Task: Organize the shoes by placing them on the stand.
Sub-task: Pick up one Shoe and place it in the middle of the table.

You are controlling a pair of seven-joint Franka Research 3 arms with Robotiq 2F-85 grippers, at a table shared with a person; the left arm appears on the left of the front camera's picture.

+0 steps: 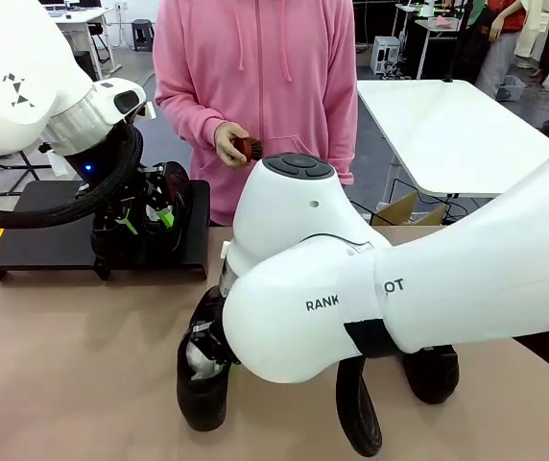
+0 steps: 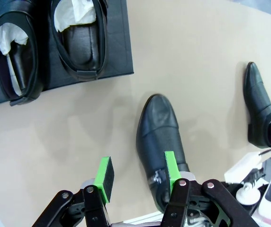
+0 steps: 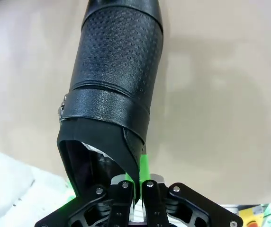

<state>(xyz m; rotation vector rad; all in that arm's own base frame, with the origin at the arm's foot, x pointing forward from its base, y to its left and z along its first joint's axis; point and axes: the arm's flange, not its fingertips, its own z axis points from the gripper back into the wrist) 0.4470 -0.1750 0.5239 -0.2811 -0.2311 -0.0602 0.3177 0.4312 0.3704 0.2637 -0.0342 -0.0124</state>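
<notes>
Well — "RANK", "OT" (arm (image 1: 447,279) above shoe (image 1: 202,403))

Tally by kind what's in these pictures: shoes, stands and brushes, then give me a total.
shoes: 4
stand: 1
brush: 1
total: 6

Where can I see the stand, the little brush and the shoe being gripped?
Stand (image 2: 120,42): left wrist view, bare top surface near its edge.
Brush (image 1: 248,148): front view, middle of its brown body.
Gripped shoe (image 3: 116,71): right wrist view, textured upper.
</notes>
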